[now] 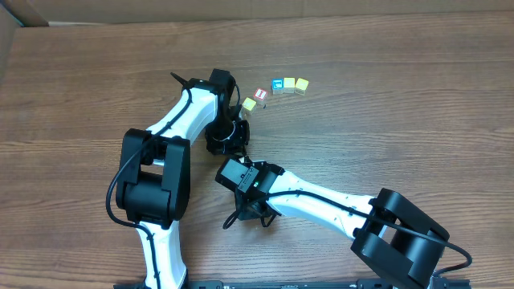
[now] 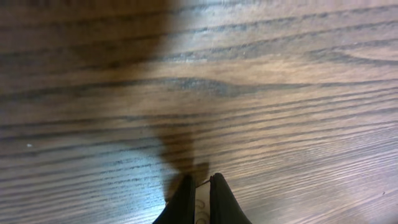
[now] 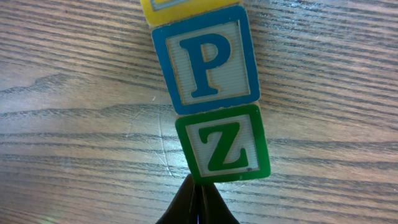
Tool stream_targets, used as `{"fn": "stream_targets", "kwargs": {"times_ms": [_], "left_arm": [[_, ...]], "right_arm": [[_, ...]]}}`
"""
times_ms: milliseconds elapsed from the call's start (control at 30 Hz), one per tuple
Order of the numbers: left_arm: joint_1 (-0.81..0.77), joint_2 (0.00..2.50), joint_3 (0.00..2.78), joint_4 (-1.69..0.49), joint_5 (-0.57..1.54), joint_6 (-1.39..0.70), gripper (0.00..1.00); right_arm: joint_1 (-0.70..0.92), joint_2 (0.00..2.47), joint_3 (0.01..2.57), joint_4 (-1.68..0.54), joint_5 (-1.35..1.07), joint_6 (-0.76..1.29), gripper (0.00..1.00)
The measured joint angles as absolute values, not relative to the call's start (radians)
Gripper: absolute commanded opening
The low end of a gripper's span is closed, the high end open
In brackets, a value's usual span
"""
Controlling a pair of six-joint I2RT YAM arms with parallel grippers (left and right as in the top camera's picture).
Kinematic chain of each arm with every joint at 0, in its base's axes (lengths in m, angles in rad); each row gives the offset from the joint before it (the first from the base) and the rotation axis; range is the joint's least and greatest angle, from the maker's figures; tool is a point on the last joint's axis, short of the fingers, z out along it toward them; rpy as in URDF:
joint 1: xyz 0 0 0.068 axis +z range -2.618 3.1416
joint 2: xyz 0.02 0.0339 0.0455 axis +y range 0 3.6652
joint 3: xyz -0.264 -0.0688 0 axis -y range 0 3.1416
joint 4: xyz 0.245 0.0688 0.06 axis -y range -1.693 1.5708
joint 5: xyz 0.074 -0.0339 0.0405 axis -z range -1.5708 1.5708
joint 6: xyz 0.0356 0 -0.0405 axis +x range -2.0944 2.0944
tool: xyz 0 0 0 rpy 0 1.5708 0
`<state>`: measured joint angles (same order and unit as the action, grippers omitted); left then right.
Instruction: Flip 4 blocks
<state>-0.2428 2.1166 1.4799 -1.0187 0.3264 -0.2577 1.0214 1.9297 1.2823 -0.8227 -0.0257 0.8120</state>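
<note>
Legible on the blue-framed block: "P". On the green-framed block flush below it: "Z". Above both, a yellow block, cropped, lettering unreadable. Pinched fully shut on nothing, the right gripper, tip at the Z block's near edge in its wrist view. Also shut and empty, the left gripper, pointed down at the bare wooden table. Overhead: both arms bent inward toward mid-table; beyond the left one, a cream block beside a red-faced cube, then three more in a row.
</note>
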Motion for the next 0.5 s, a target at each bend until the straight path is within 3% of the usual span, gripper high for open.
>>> {"fn": "stream_targets", "kwargs": {"times_ms": [500], "left_arm": [[-0.243,2.117,1.481,-0.970,0.366,-0.258,0.04]], "right_arm": [[1.021,1.930,1.282,-0.813,-0.030,0.834,0.04]]}}
